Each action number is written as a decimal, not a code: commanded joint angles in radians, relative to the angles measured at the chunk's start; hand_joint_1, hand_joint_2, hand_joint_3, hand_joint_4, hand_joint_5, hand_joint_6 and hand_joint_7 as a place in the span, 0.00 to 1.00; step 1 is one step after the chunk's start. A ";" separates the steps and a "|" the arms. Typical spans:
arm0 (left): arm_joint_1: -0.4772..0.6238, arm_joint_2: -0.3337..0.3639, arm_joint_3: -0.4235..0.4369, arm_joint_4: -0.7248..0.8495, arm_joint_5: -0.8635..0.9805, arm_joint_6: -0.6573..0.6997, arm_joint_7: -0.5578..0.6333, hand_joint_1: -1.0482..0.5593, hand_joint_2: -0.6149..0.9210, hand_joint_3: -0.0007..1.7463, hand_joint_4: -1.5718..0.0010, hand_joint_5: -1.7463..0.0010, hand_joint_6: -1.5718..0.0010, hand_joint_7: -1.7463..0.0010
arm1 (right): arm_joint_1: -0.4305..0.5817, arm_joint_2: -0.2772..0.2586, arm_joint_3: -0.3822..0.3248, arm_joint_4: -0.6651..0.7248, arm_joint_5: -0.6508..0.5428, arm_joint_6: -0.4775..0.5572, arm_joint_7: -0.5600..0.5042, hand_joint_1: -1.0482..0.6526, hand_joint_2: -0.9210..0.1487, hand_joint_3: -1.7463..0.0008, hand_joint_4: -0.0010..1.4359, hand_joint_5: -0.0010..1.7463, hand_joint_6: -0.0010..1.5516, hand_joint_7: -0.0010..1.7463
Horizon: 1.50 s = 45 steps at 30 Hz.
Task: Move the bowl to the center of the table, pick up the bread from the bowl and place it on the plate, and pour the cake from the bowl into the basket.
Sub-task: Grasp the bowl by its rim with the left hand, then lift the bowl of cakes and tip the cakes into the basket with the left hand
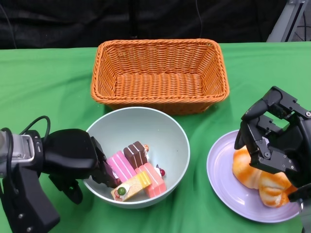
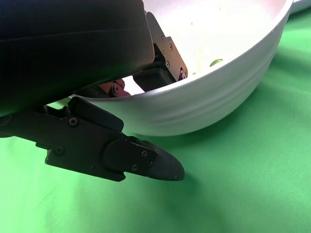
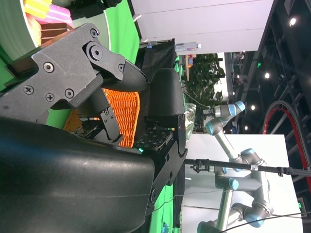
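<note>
Surface: green cloth-covered table (image 1: 43,82); dark backdrop behind.
Left hand (image 1: 80,158): straddles the left rim of the bowl (image 1: 170,133), fingers inside and thumb outside (seemingly ready for pouring).
Cake (image 1: 136,172): pink, brown and yellow slices in the bowl.
Right hand (image 1: 272,138): fingers nearly closed, empty, above the bread (image 1: 252,177) on the plate (image 1: 218,165).
Basket (image 1: 160,73): orange wicker; just beyond the bowl.

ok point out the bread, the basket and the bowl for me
bread (image 1: 250,175), head view, on its orange crust left of the right hand, lying on the plate
basket (image 1: 160,80), head view, on the woven floor inside
bowl (image 1: 160,131), head view, on the bare pale inner wall above the cakes
</note>
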 commanded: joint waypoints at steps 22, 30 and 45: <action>0.064 0.004 0.057 -0.028 -0.016 0.041 0.025 0.46 0.99 0.01 0.48 0.35 0.25 0.98 | 0.009 0.001 -0.008 -0.002 0.001 -0.020 -0.004 0.51 0.35 0.39 0.49 0.99 0.40 0.83; 0.096 -0.025 0.036 0.029 0.034 0.078 0.358 0.53 1.00 0.02 0.59 0.00 0.55 0.25 | 0.020 0.003 -0.005 -0.005 -0.002 -0.036 -0.004 0.52 0.35 0.38 0.49 0.99 0.39 0.83; 0.099 0.009 0.013 0.028 0.050 0.009 0.555 0.53 1.00 0.06 0.59 0.00 0.69 0.01 | 0.016 -0.001 -0.008 0.010 0.000 -0.048 -0.001 0.52 0.34 0.40 0.49 0.98 0.39 0.82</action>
